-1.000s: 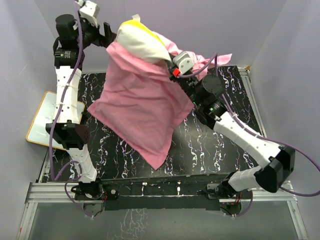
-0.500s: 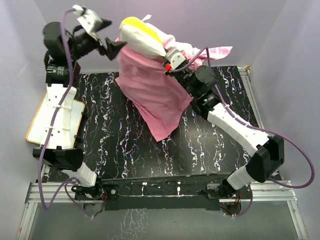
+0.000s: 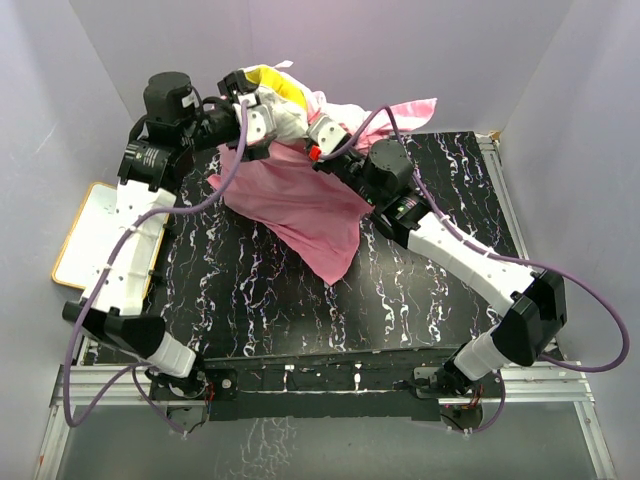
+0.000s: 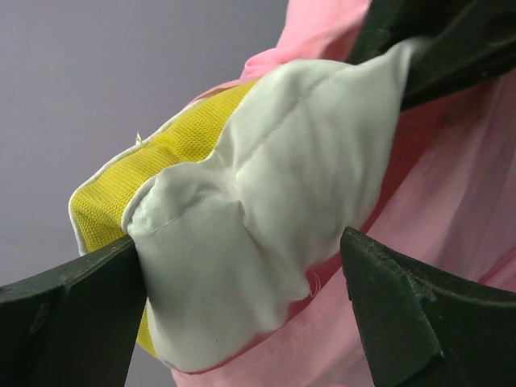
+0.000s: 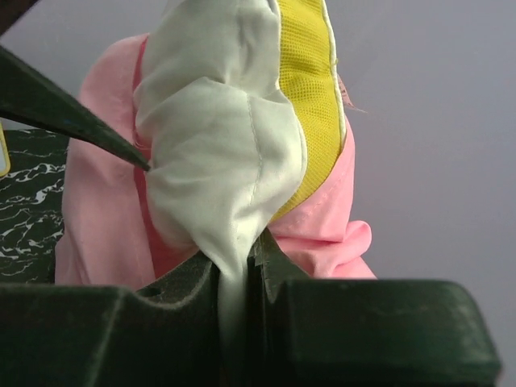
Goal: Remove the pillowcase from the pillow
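The pillow (image 3: 288,108) is white with a yellow band and is held up above the table's back edge. My right gripper (image 3: 314,130) is shut on a pinch of its white cloth (image 5: 239,266). The pink pillowcase (image 3: 300,205) hangs from the pillow down to the table, and part of it trails back right. My left gripper (image 3: 258,112) is open. Its fingers (image 4: 72,322) stand on either side of the pillow's white corner (image 4: 266,210); the left finger touches it and the right one is just clear. Pink pillowcase (image 4: 451,218) lies below and behind that corner.
A white board with a yellow frame (image 3: 95,235) lies off the table's left edge. The black marbled table (image 3: 420,300) lies below. Purple walls close in the back and the sides. The left gripper's finger (image 5: 72,113) juts into the right wrist view.
My left arm has swung in from the upper left, and its open jaws now straddle the pillow's corner. The pillow and my right gripper have shifted a little left. The hanging pillowcase has narrowed.
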### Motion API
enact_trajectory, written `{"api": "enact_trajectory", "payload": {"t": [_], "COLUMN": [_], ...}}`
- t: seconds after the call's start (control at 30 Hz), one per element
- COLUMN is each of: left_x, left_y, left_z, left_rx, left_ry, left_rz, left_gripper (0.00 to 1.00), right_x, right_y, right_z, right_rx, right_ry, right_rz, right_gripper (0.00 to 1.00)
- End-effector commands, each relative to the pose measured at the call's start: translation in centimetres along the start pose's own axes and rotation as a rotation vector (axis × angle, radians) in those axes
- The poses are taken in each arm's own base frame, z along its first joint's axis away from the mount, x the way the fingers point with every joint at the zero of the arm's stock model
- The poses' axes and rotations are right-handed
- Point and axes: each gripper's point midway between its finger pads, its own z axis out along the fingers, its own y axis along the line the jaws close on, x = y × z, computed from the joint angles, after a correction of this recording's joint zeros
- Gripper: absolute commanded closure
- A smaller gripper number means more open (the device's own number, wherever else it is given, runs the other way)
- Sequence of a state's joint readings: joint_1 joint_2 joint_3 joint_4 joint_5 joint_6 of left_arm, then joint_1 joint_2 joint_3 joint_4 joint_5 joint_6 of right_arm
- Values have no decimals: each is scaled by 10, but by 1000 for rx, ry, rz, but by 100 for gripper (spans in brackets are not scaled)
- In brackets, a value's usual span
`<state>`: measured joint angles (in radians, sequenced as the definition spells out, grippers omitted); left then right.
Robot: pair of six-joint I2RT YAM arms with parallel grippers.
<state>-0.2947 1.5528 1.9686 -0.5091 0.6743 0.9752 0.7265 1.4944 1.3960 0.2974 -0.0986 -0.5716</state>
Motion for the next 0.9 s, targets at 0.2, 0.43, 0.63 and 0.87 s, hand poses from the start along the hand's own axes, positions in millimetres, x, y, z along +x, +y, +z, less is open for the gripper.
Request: {"api": "enact_trajectory", "payload": {"t": [0.2,0.43,0.63,0.87], "left_x": [-73,-95,-126,-83], "left_y": [-26,-26,0,-2], "left_z": [-35,-44,-68,-40], "left_rx": [-30,-112,-384,-191], "left_ry": [-196,-321,-484,-239], "left_rz": [271,280,411,277], "left_gripper": [10,10,10,12], "right_x": [-13,-9,-3,-2], "right_y": [22,27,16,6], "right_z": [17,18,20,14], "right_rx": [-62,-78,-25,5], "right_ry": [-47,-26,18,25], "right_rz": [62,79,89,67], "right_gripper": [92,92,92,92]}}
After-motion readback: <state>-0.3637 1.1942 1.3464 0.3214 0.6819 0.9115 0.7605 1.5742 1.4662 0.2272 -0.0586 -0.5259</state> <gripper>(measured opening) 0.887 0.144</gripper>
